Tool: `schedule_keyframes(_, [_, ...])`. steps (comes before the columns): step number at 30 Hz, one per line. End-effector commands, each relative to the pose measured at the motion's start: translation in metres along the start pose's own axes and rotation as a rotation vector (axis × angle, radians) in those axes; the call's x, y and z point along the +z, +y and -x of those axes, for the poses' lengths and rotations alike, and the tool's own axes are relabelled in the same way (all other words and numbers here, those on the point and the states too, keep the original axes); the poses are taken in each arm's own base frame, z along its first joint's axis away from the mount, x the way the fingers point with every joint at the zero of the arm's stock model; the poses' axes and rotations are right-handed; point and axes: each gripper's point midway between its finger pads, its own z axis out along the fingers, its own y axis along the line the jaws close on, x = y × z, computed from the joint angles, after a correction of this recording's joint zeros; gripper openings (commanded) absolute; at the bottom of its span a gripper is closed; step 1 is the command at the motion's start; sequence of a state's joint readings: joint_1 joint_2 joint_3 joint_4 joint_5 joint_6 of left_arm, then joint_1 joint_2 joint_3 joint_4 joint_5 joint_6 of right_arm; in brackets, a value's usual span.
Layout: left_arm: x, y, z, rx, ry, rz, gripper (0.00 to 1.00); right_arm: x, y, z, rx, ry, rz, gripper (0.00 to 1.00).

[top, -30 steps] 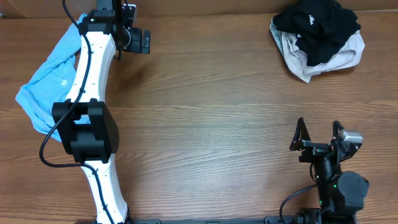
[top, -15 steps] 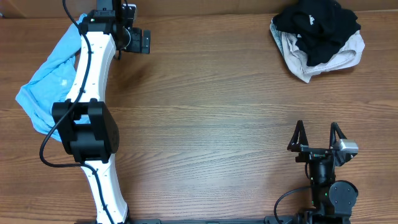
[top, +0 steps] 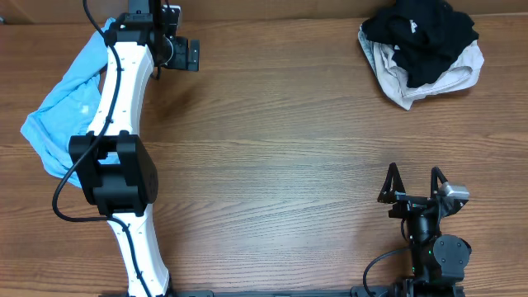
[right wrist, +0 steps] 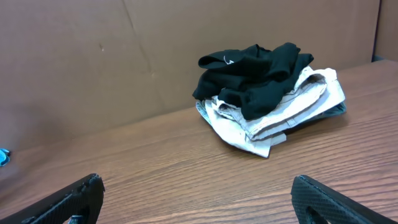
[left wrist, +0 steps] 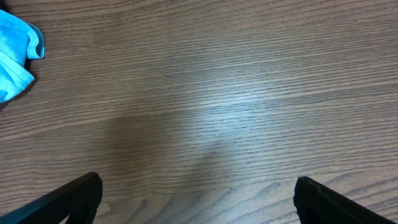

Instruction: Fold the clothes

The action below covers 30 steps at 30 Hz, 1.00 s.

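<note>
The clothes lie in a heap at the table's far right corner, a black T-shirt (top: 421, 33) crumpled on top of a beige garment (top: 437, 82). The right wrist view shows the black T-shirt (right wrist: 249, 68) and the beige garment (right wrist: 292, 106) well ahead of my right gripper (right wrist: 199, 199). That right gripper (top: 412, 175) sits near the front right edge, open and empty. A light blue garment (top: 62, 111) lies at the far left, partly under my left arm. My left gripper (top: 195, 55) hovers at the back left, open over bare wood (left wrist: 198, 199), with a corner of the blue garment (left wrist: 15, 56) beside it.
A brown cardboard wall (right wrist: 124, 56) stands behind the table's far edge. The white left arm (top: 124, 124) stretches from the front edge up the left side. Bare wooden tabletop (top: 280, 148) spans the middle between the two garment piles.
My right gripper has drawn back toward the front edge and shifted slightly left, still open. The left arm and the clothes have not moved.
</note>
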State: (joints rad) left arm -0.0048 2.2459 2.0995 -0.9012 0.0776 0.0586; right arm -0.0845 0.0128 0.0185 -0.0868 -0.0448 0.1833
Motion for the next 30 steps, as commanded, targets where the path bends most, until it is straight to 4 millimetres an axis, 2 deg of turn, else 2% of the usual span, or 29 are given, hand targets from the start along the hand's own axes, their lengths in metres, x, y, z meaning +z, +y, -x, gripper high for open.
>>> schedule_keyframes(1, [0.006, -0.002, -0.004, -0.005, 0.016, -0.003, 1.00, 0.000, 0.000, -0.002, 0.007, -0.004, 0.004, 1.00])
schedule_keyframes(21, [0.007, -0.001, -0.005, -0.005, 0.018, -0.002, 1.00, 0.000, 0.000, -0.002, 0.007, -0.004, 0.004, 1.00])
schedule_keyframes(25, [0.006, -0.014, -0.004, 0.014, 0.017, -0.013, 1.00, 0.000, 0.000, -0.002, 0.007, -0.004, 0.004, 1.00])
schedule_keyframes(27, [-0.003, -0.025, -0.001, 0.031, 0.006, -0.022, 1.00, 0.000, 0.000, -0.002, 0.007, -0.004, 0.004, 1.00])
schedule_keyframes(30, [-0.039, -0.049, 0.010, 0.069, -0.042, -0.042, 1.00, 0.000, 0.000, -0.002, 0.007, -0.004, 0.004, 1.00])
